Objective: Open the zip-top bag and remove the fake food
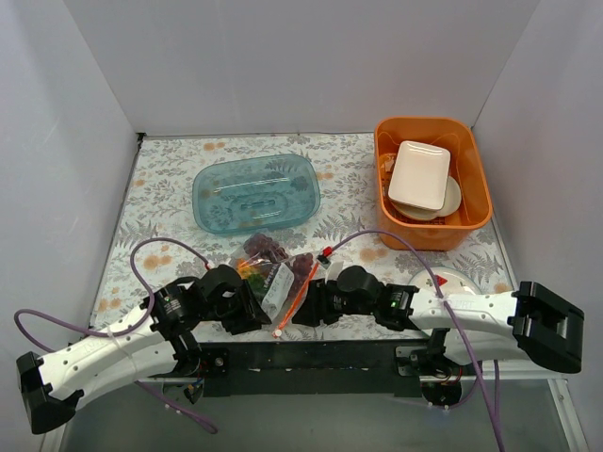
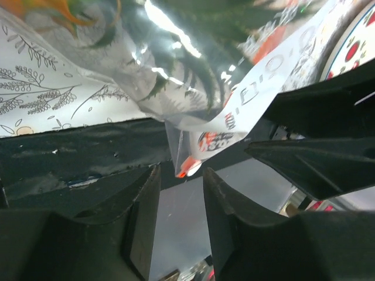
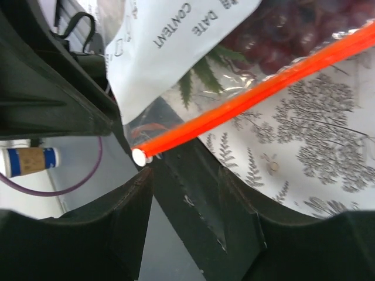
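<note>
The zip-top bag (image 1: 280, 280) lies at the table's near edge between my two grippers, its orange-red zip strip (image 1: 301, 292) running diagonally and closed. Through the clear plastic I see the orange-yellow pineapple (image 1: 252, 272) and purple grapes (image 1: 301, 267). Another grape bunch (image 1: 267, 248) lies at the bag's far end. My left gripper (image 1: 261, 310) is open; in the left wrist view the left gripper (image 2: 180, 174) has the bag's corner (image 2: 188, 165) just ahead of its tips. My right gripper (image 1: 307, 309) is open; in the right wrist view the right gripper (image 3: 184, 175) sits just below the strip's end (image 3: 139, 156).
A translucent teal tray (image 1: 254, 193) sits behind the bag. An orange bin (image 1: 381, 174) holding white dishes stands at the back right. A watermelon-printed plate (image 1: 454, 282) lies partly under my right arm. Purple cables (image 1: 155, 247) loop over the mat.
</note>
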`<state>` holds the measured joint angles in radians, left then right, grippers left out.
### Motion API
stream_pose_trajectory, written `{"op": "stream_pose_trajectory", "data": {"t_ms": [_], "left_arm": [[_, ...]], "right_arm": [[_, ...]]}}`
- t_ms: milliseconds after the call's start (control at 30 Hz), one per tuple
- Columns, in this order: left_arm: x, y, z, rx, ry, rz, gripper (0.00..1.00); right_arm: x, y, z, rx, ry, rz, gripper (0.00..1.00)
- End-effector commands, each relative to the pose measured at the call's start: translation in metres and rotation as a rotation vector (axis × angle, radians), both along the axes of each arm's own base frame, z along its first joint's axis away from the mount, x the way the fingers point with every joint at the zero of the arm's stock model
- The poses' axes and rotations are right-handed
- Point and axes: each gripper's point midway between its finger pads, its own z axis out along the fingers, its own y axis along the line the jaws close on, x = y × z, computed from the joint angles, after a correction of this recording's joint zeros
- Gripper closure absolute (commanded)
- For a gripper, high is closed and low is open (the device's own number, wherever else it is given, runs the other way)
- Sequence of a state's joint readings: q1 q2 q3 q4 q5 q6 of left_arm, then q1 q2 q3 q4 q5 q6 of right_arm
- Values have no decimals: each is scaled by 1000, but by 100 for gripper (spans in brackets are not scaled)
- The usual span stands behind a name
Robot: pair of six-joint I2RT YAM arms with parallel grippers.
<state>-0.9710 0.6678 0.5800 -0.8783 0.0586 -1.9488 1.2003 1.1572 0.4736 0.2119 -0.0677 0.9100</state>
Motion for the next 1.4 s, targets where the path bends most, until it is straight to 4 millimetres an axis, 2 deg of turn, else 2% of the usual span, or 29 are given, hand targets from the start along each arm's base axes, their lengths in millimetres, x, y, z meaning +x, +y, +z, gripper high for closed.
{"op": "stream_pose_trajectory", "data": {"t_ms": [0,400,533,733,900,1033,1200,1367], "left_arm": [[-16,-8,-2,-71,30,-83,67],[-14,-24,-19,-148,26,-90,67],[-12,-28,-24,-164,16,-90,69],[-5,-36,-23,-195,-15,-82,75],[1,-42,-26,-203,-27,-69,84],[8,-52,-18,-247,-51,-68,100],[9,-61,-14,-267,-57,-87,100],[9,-68,-7,-301,-61,-94,100]], "right_arm": [[-7,27,35,207,19,16,44],[-17,39,22,211,82,61,49],[-18,36,13,191,107,48,52],[-21,35,8,178,125,47,54],[-25,30,4,169,138,39,54],[-20,19,0,158,127,-11,54],[-18,10,-5,154,132,-46,54],[-15,7,1,206,132,-75,54]]}}
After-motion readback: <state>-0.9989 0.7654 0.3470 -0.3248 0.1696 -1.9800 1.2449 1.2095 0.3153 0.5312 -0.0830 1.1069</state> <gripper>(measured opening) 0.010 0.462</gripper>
